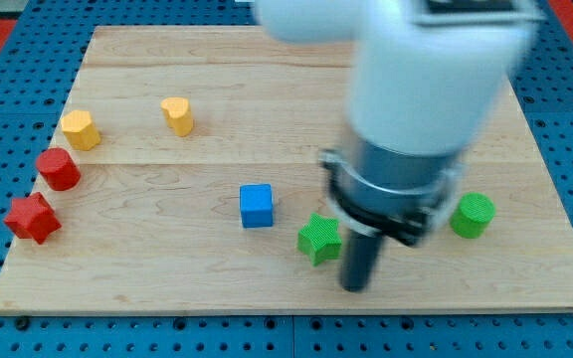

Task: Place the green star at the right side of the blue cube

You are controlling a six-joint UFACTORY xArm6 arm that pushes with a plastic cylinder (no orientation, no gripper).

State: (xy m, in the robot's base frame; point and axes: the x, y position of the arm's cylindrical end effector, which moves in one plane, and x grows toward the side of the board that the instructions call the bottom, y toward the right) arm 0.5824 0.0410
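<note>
The blue cube sits near the middle of the wooden board. The green star lies to the cube's lower right, a small gap between them. My tip is on the board just to the right of and below the green star, close to it; whether it touches cannot be told. The rod is dark and the white arm above it hides the board at the view's upper right.
A green cylinder stands at the right. A yellow block and a yellow hexagon lie at the upper left. A red cylinder and a red star lie at the left edge.
</note>
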